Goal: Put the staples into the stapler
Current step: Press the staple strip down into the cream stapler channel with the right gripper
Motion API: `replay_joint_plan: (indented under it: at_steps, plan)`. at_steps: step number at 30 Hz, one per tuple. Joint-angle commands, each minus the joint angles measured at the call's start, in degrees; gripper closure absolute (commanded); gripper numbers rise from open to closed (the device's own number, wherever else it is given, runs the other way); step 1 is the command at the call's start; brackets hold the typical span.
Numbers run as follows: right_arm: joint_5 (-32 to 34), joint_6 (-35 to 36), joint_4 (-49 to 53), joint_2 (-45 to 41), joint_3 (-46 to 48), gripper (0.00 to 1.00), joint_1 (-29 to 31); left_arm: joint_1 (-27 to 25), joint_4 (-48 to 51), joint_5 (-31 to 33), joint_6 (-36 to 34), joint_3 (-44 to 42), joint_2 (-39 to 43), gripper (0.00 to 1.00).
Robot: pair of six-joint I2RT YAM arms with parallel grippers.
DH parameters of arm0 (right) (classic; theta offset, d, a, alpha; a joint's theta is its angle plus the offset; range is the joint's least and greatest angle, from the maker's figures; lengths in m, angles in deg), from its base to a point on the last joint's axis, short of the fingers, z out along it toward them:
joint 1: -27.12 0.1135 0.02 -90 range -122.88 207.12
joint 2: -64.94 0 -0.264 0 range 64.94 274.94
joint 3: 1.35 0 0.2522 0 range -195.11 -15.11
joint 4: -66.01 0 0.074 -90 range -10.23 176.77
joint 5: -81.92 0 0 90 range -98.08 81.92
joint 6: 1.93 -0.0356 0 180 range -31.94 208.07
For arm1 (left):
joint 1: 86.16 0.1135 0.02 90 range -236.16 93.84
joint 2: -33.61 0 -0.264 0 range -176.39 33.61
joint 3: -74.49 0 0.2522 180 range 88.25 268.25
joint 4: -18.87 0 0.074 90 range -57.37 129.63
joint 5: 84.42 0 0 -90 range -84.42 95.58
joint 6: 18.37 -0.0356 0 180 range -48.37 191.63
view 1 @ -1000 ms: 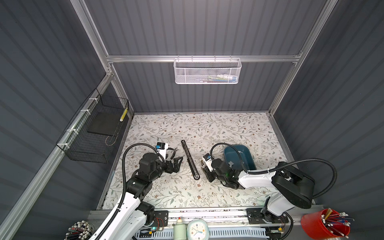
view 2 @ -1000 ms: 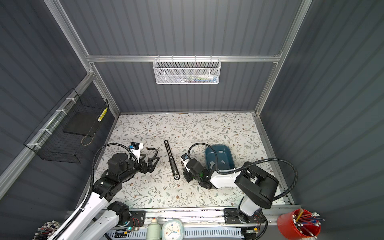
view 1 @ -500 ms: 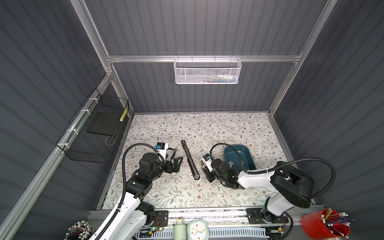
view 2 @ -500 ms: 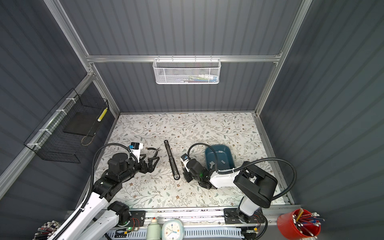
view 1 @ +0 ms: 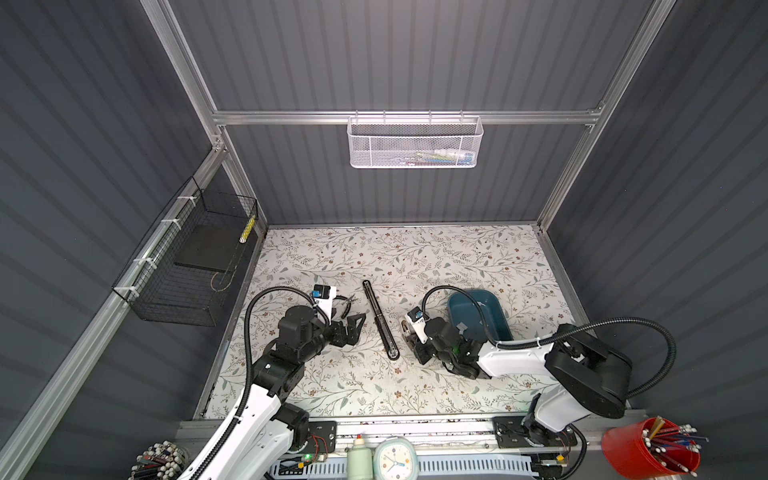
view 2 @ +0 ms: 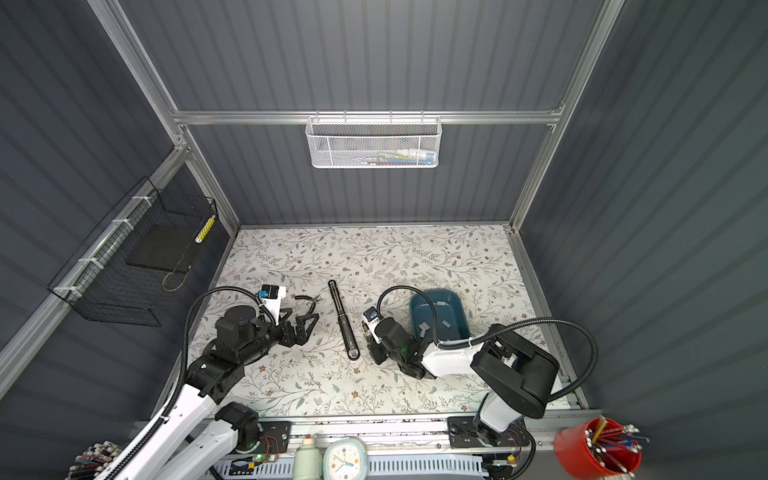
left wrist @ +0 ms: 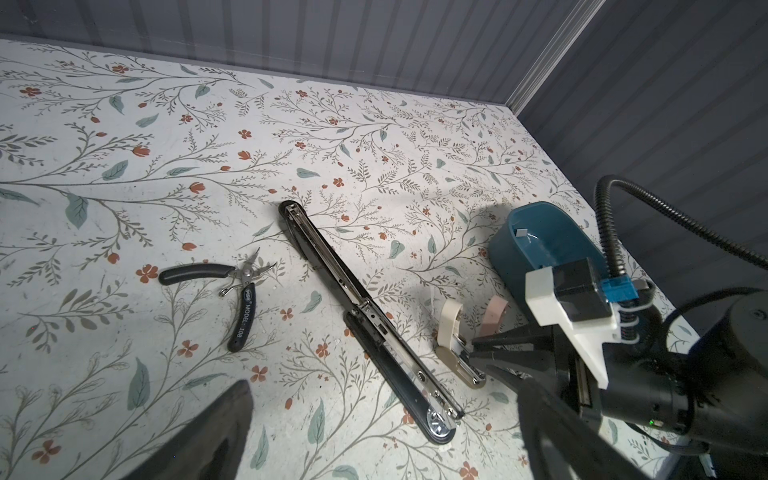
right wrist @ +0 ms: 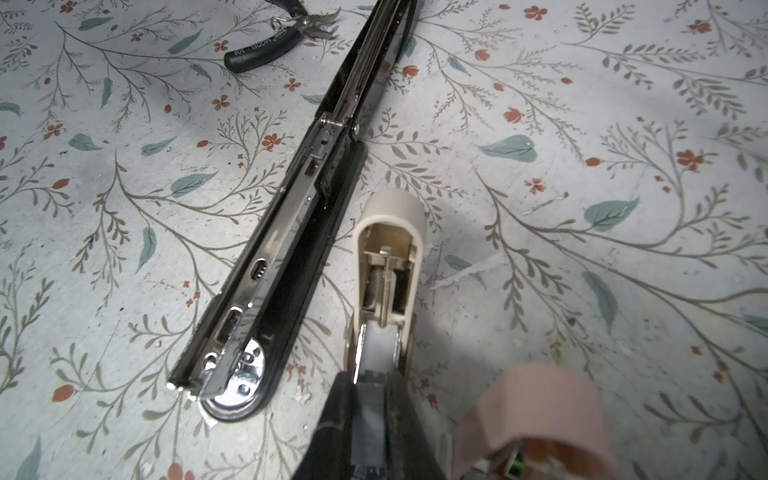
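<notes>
A long black stapler lies opened flat mid-table, its metal channel facing up. To its right a small beige stapler lies open, with a pink stapler beside it. My right gripper is shut on a grey strip of staples at the rear end of the beige stapler's channel. More staples lie in the blue tray. My left gripper is open and holds nothing, just left of the black stapler.
Black-handled pliers lie by the left gripper. A white mesh basket hangs on the back wall, and a black wire basket on the left wall. A red pencil cup, a clock and a bottle stand along the front edge.
</notes>
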Motion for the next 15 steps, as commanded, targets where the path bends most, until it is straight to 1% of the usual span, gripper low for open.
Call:
replay_joint_plan:
  at_steps: [1, 15]
  plan:
    - [0.7, 0.8, -0.2, 0.6, -0.1, 1.0, -0.2, 0.1, -1.1, -0.8, -0.9, 1.1, 0.6, 0.01]
    - [-0.3, 0.3, -0.3, 1.3, -0.5, 1.0, -0.2, 0.1, -1.2, -0.7, -0.8, 1.1, 0.6, 0.01]
